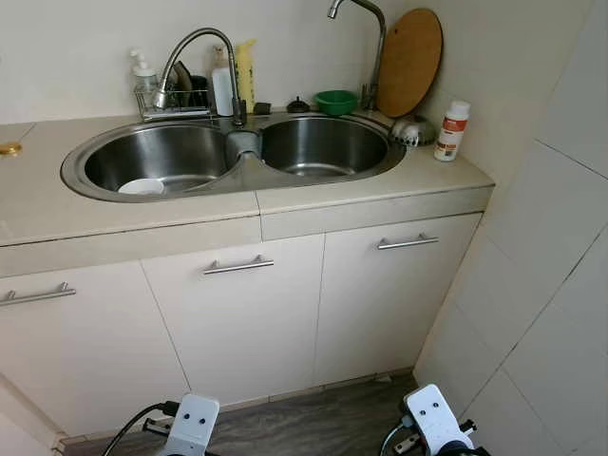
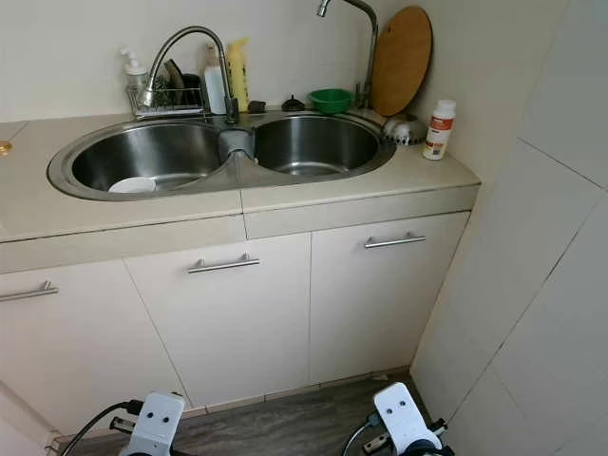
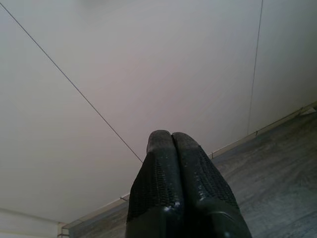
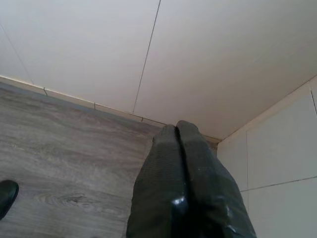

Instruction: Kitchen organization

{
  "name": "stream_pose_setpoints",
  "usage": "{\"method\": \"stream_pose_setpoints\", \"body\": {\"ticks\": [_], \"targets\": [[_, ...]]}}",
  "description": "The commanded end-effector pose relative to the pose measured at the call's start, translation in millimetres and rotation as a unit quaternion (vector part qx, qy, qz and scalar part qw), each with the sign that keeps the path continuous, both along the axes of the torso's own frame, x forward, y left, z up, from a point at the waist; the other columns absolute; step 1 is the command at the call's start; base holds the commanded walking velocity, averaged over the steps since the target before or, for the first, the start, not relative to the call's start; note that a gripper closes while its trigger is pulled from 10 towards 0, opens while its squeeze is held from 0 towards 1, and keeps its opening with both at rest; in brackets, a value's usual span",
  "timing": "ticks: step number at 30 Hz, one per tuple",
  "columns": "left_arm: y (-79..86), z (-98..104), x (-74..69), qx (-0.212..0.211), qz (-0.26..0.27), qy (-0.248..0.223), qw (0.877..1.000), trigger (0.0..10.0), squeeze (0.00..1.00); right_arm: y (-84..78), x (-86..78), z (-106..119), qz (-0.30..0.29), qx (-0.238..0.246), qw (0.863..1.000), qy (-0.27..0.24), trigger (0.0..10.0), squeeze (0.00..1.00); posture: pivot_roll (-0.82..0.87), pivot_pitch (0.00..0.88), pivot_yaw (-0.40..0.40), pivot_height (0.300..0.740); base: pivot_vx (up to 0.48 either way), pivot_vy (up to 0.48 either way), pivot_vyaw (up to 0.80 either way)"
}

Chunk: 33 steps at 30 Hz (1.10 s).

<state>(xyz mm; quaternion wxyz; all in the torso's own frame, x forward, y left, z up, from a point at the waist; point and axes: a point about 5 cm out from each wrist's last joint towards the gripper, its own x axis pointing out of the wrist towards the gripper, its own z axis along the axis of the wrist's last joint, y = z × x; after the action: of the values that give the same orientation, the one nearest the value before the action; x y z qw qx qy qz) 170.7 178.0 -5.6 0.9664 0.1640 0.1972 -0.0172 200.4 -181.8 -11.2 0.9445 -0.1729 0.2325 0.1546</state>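
Left eye view looks down on a double steel sink set in a beige tabletop. A white bowl lies in its left basin, a green bowl sits behind the right basin, and a red-and-white bottle stands near the wall. Both arms hang low by the cabinet doors. Left pincer and right pincer each have fingers pressed together, empty.
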Motion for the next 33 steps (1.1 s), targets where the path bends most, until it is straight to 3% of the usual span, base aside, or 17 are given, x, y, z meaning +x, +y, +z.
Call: {"method": "stream_pose_setpoints", "body": {"ticks": [1, 16, 26, 29, 33], "targets": [[-32.6, 15, 10.7, -0.051, -0.125, -0.054, 0.989, 10.0, 0.00, 5.6, 11.1, 25, 0.050, -0.054, 0.989, -0.130, 10.0, 0.00, -0.04, 0.000, 0.026, 0.740, 0.000, 0.000, 0.00], [-32.4, 14, 8.6, -0.051, -0.126, -0.053, 0.989, 10.0, 0.00, 8.7, 10.6, 26, 0.063, -0.041, 0.988, -0.137, 10.0, 0.00, -0.04, 0.000, 0.029, 0.740, 0.000, 0.000, 0.00], [-27.6, 20, 6.8, -0.028, -0.109, -0.080, 0.990, 10.0, 0.00, 3.5, 11.5, 26, 0.038, -0.051, 0.987, -0.150, 10.0, 0.00, -0.04, 0.000, 0.028, 0.740, 0.000, 0.000, 0.00], [-19.7, 25, 5.2, 0.001, -0.071, -0.103, 0.992, 10.0, 0.00, 0.5, 12.3, 25, 0.026, -0.056, 0.987, -0.150, 10.0, 0.00, -0.03, 0.000, 0.025, 0.740, 0.000, 0.000, 0.00], [-14.4, 26, 4.8, 0.009, -0.047, -0.108, 0.993, 10.0, 0.00, 0.7, 13.3, 25, 0.030, -0.057, 0.987, -0.148, 10.0, 0.00, -0.03, 0.000, 0.022, 0.740, 0.000, 0.000, 0.00]]}}
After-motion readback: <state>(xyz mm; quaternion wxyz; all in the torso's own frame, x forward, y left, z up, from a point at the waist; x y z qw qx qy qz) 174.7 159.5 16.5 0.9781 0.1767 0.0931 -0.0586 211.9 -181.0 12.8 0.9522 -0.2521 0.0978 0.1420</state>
